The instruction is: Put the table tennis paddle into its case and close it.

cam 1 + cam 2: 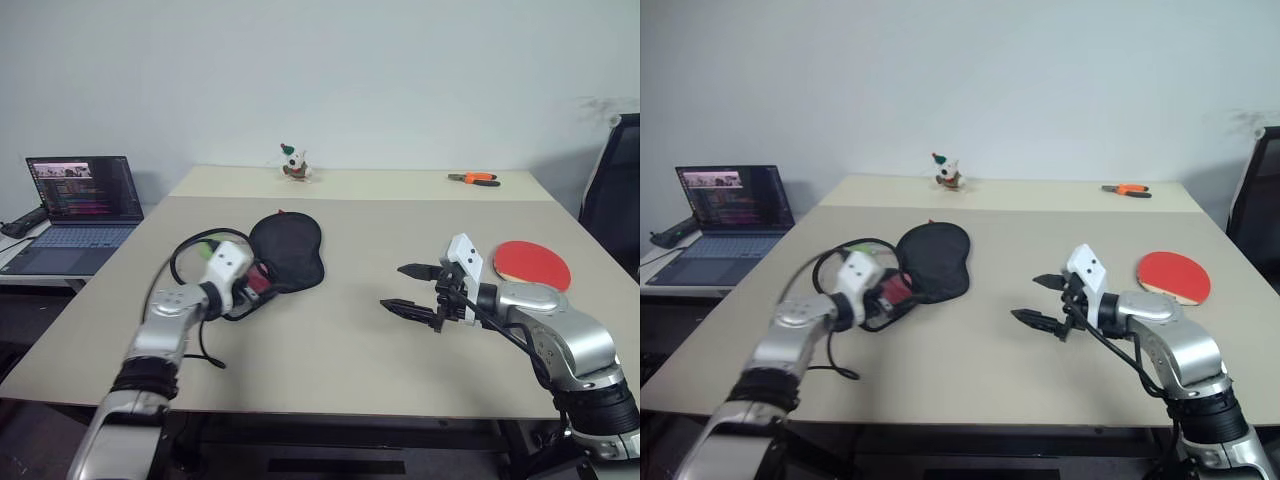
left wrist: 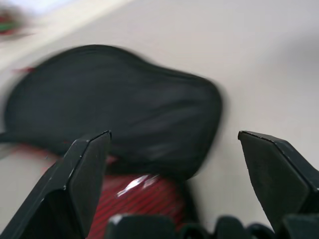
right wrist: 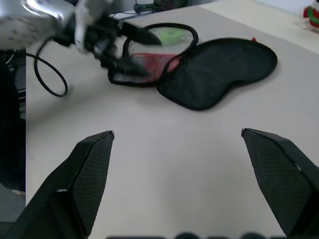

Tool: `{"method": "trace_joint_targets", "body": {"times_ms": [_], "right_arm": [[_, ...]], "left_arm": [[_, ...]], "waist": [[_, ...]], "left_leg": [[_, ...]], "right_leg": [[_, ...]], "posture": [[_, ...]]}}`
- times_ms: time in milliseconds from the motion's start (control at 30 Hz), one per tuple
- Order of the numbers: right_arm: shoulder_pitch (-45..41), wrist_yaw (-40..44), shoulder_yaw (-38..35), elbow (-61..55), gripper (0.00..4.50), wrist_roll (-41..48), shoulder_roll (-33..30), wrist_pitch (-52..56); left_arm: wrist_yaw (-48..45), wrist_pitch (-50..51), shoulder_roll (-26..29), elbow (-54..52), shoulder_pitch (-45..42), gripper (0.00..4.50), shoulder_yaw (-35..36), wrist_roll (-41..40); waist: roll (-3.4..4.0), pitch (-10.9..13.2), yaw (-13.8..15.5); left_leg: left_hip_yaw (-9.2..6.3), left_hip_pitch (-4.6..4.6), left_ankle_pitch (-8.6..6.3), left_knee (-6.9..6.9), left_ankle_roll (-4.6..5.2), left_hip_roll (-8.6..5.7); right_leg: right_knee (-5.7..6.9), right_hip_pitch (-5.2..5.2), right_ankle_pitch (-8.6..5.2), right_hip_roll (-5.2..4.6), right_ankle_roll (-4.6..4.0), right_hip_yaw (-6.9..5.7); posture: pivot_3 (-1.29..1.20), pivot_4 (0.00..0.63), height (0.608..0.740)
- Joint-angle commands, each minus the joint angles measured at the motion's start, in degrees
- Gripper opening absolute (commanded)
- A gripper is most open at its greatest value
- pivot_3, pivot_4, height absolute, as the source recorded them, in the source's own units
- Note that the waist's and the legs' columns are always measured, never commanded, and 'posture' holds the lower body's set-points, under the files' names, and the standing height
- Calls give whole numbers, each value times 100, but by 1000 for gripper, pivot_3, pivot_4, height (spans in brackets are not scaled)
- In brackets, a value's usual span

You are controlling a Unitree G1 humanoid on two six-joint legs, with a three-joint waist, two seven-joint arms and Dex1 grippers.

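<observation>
The case (image 1: pixel 288 250) lies left of the table's middle, black side up, with a red mesh flap (image 3: pixel 149 62) and a green tag (image 3: pixel 172 35) at its near-left end. My left gripper (image 1: pixel 258 283) is open at that end; the red flap (image 2: pixel 134 199) sits low between its fingers (image 2: pixel 84 169), and I cannot tell whether they touch it. The table tennis paddle (image 1: pixel 532 265) lies flat, red face up, at the right of the table. My right gripper (image 1: pixel 392 287) hovers open and empty above the table, between case and paddle, pointing toward the case (image 3: pixel 219 72).
A black cable (image 1: pixel 190 250) loops around my left wrist. A laptop (image 1: pixel 80 200) stands on a side desk at the left. A small toy figure (image 1: pixel 293 163) and orange pliers (image 1: pixel 474 179) lie on the far table. A black chair (image 1: pixel 615 190) stands at the right.
</observation>
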Motion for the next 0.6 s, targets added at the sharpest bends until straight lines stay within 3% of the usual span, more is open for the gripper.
{"method": "trace_joint_targets", "body": {"times_ms": [33,267,533,600], "right_arm": [[-37,-106,-40,-253,4500,50,28,-138],[-68,-195,-15,-241,4500,59,99,-185],[-136,22,-85,-320,4500,228,-72,-132],[-166,75,-75,-333,4500,258,-144,-142]], "left_arm": [[-325,-594,1,753,-552,4450,-131,259],[-365,-1093,-38,1870,-1090,4450,-351,733],[-622,-951,-18,2238,-966,4450,-251,789],[-629,-932,-27,2270,-903,4094,-265,833]], "waist": [[-1,1,-29],[-2,1,-87],[-3,2,-79],[-2,1,-83]], "left_leg": [[-1,-5,0,0,0,0],[-1,-5,0,-2,1,2],[-5,-7,0,0,1,1],[-5,-7,0,0,1,1]], "right_leg": [[1,-6,0,0,0,0],[4,-9,-1,3,-1,-1],[5,-8,-1,2,-1,-4],[6,-8,-1,3,-1,-4]], "posture": [[0,150,740],[0,150,740],[0,150,740],[0,150,740]]}}
